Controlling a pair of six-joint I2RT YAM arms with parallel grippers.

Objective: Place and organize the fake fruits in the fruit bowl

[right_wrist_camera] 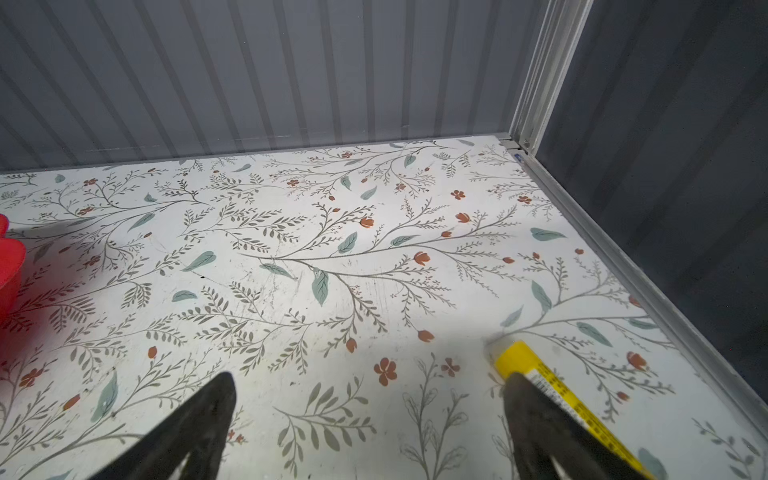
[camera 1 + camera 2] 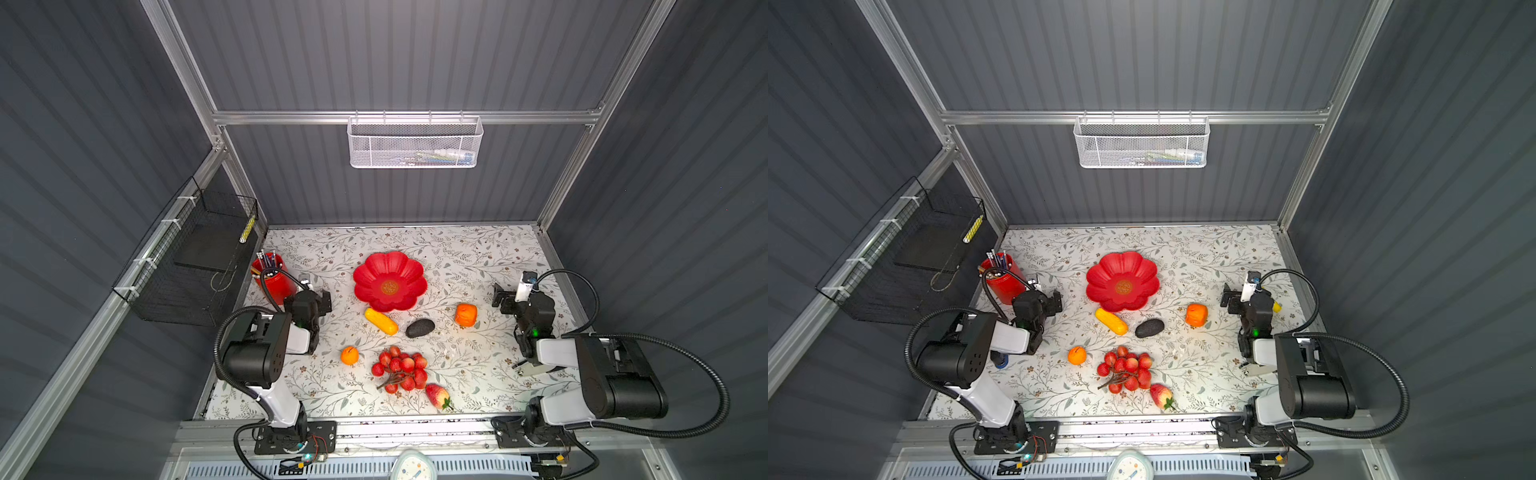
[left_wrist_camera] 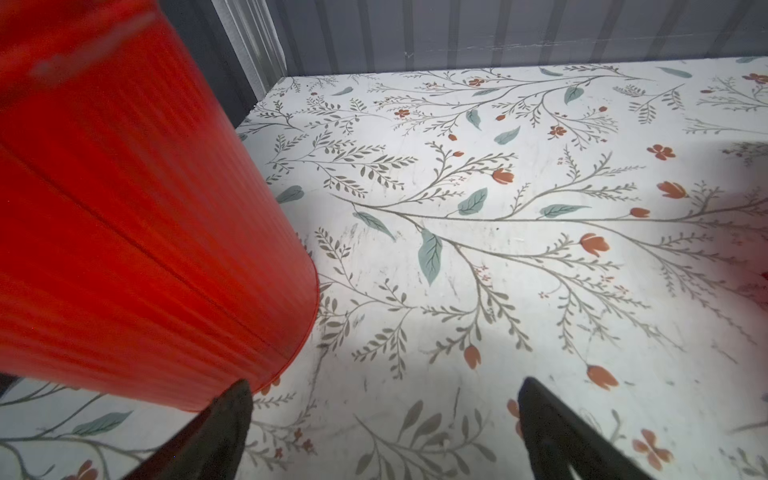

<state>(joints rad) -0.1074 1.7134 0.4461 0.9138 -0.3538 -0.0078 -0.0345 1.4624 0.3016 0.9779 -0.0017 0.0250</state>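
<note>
The red flower-shaped fruit bowl (image 2: 368,268) (image 2: 1100,270) stands empty at the table's middle back, and its edge shows in the right wrist view (image 1: 8,257). In front of it lie the fake fruits: a yellow oblong one (image 2: 381,321), a dark oval (image 2: 420,328), a big orange (image 2: 466,314), a small orange (image 2: 349,355), a red berry bunch (image 2: 401,368) and a strawberry (image 2: 437,395). My left gripper (image 2: 321,297) (image 3: 385,384) hangs open left of the bowl, beside the pencil cup. Right of the big orange, my right gripper (image 2: 500,296) (image 1: 370,376) is open over bare table.
A red pencil cup (image 2: 272,276) (image 3: 124,208) stands close by the left gripper. A yellow marker-like stick (image 1: 540,374) lies under the right gripper's outer finger. A black wire basket (image 2: 195,257) hangs on the left wall, a white mesh basket (image 2: 415,143) on the back wall.
</note>
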